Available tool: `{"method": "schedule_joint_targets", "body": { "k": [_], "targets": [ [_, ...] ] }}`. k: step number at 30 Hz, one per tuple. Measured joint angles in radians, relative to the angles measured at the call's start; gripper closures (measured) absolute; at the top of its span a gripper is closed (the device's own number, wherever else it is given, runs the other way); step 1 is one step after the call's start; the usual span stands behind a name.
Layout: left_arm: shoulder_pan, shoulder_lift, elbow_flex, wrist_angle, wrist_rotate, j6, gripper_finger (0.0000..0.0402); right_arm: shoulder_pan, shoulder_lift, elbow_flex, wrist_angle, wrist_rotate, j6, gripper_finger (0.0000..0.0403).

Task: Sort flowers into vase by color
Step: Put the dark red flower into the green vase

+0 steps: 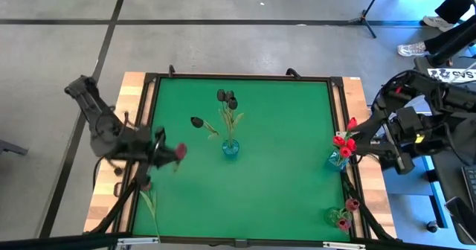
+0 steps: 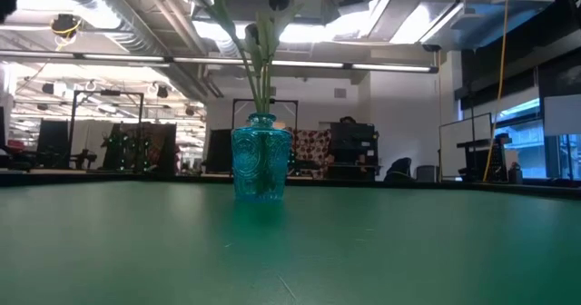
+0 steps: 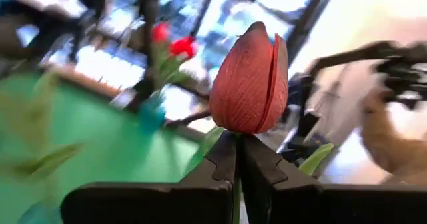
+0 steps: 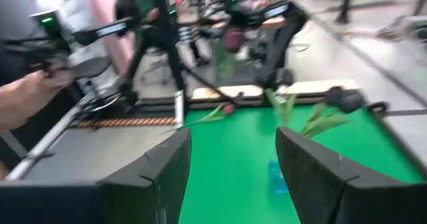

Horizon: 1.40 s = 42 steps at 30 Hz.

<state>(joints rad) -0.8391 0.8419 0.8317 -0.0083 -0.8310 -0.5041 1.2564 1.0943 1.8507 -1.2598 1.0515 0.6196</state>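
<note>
Left pincer [image 3: 238, 159] grasping a maroon-pink tulip [image 3: 250, 79]
It hovers at the green worktop's [image 1: 282, 168] left edge; the right pincer [image 4: 232, 164] waits released, right side.

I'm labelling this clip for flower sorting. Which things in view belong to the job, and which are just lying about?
Job:
- maroon-pink tulip, clamped in the shut left end effector
- blue glass vase of black tulips
- vase of bright red tulips
- vase of maroon-pink tulips
- loose black tulip
- open right end effector

Lying about:
- tripod legs on the floor
- white shoes beyond the table
</note>
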Motion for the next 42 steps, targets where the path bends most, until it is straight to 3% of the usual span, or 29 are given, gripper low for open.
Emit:
{"method": "schedule_joint_targets", "body": {
  "k": [4, 8, 13, 20, 22, 29, 42],
  "targets": [
    [-0.056, 0.075, 0.002, 0.277, 0.001, 0.234, 0.0398, 0.000, 0.008, 0.000, 0.000, 0.038, -0.003, 0.0185],
    [-0.039, 0.182, 0.001, 0.466, 0.024, 0.402, 0.0398, -0.003, 0.041, -0.021, 0.019, 0.051, -0.076, 0.0178],
    [0.028, 0.324, 0.007, 0.730, 0.179, 0.554, 0.0398, -0.109, 0.124, -0.032, 0.149, 0.039, -0.213, 0.0149],
    [0.067, 0.472, 0.132, 0.694, 0.321, 0.575, 0.0397, -0.288, 0.218, -0.030, 0.300, -0.239, -0.285, 0.0132],
    [0.059, 0.506, 0.161, 0.695, 0.336, 0.593, 0.0397, -0.336, 0.260, -0.030, 0.306, -0.275, -0.287, 0.0132],
    [0.135, 0.652, 0.313, 0.705, 0.326, 0.619, 0.0397, -0.417, 0.376, -0.031, 0.404, -0.315, -0.364, 0.0132],
    [0.244, 0.851, 0.531, 0.771, 0.434, 0.676, 0.0397, -0.481, 0.488, -0.031, 0.728, -0.322, -0.480, 0.0132]
  ]
}}
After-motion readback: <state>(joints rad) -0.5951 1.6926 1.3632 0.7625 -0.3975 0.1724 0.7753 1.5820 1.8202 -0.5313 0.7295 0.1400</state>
